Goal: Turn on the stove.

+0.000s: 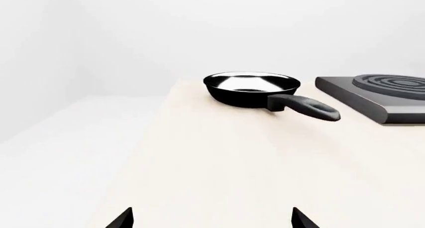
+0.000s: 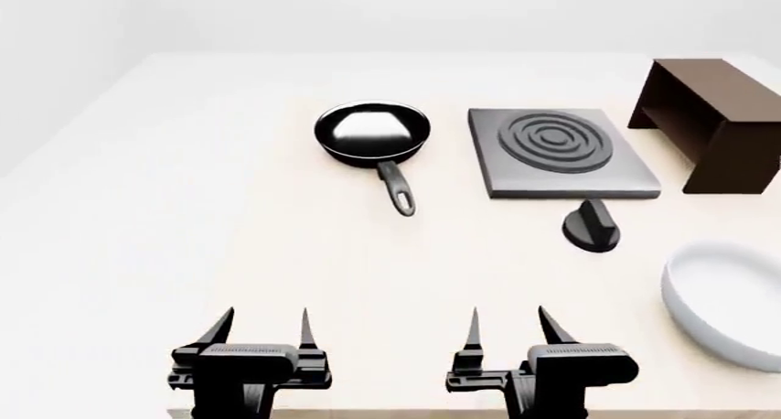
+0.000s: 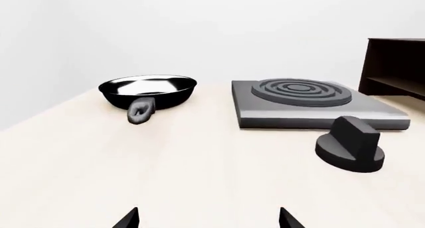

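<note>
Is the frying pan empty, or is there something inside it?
Empty. The frying pan stands upright beside the stove, and its shiny inside shows only reflections, no food.

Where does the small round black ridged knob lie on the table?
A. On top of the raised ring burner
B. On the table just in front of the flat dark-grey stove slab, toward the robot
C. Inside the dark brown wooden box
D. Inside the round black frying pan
B: in the head view the small round black ridged knob sits on the bare tabletop, apart from the flat dark-grey stove slab and nearer the robot.

No readable text, label, brand, number or sign on anything in view.
</note>
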You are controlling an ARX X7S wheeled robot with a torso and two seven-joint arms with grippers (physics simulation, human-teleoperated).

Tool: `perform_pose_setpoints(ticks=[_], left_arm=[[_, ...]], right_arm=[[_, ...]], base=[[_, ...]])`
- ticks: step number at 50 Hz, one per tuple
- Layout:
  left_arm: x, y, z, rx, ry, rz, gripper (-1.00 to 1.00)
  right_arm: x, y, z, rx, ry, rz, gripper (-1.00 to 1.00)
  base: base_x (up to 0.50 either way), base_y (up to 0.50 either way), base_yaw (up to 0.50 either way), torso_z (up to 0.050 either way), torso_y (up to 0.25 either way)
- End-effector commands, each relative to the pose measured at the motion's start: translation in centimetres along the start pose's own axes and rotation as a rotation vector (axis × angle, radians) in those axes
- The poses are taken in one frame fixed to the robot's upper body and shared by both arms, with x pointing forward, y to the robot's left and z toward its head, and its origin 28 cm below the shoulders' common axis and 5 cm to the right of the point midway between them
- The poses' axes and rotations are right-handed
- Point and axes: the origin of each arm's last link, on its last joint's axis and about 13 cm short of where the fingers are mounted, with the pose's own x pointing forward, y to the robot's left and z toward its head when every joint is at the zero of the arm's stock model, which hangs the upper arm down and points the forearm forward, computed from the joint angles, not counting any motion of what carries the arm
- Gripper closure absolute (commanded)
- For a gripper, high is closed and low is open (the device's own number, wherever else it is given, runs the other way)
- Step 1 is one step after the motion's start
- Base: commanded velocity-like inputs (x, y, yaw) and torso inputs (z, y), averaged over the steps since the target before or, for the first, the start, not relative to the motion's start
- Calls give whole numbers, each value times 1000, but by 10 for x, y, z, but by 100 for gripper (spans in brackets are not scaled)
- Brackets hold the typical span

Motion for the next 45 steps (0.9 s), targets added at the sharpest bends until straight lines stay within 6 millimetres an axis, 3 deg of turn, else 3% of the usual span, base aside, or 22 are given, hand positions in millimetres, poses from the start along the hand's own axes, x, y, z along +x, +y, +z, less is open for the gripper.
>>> perform_pose_setpoints(ticks=[1,24,30,38,45], left_arm=[[0,0,0,0,-1,-2,-100],[0,0,1,-2,1,-4,-100],[1,0,0,-4,3,-3,-100],[1,0,0,-5,6,-4,-100],[1,0,1,-5,7,-6,-100]], right_arm=[[0,0,0,-2,0,5,-100],[1,0,0,-7,3,-5,-100],[1,-1,3,0,-4,-7,-100],[27,-16,4,-22,21,-85,-100],[37,-29,7,-6,24,-138,-100]], base=[[398,0,0,0,0],[390,0,0,0,0],[44,0,0,0,0],[0,0,0,0,0],[0,0,0,0,0]])
